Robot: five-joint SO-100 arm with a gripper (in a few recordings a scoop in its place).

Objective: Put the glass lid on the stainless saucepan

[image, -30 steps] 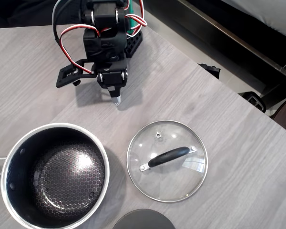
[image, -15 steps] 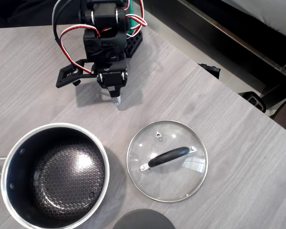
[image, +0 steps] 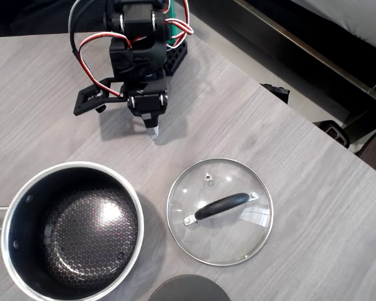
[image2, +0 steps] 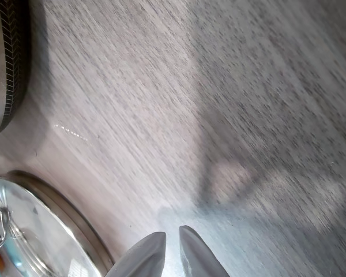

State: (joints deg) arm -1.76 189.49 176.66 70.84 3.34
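The glass lid [image: 220, 211] lies flat on the table, black bar handle up, right of the stainless saucepan [image: 72, 230]. The saucepan stands open at the lower left, its honeycomb interior showing and its steel handle running off the left edge. My gripper [image: 154, 132] hangs over bare table beyond both, pointing down, fingers shut on nothing. In the wrist view the gripper [image2: 172, 254] has its tips almost touching, the lid's steel rim [image2: 57, 216] is at the lower left and the saucepan's edge [image2: 11, 63] at the upper left.
A dark grey opaque disc [image: 188, 290] pokes in at the bottom edge, between pan and lid. The grey wood table [image: 250, 119] ends in a diagonal edge at the right, with dark furniture beyond it. The arm's base [image: 141, 37] stands at the top.
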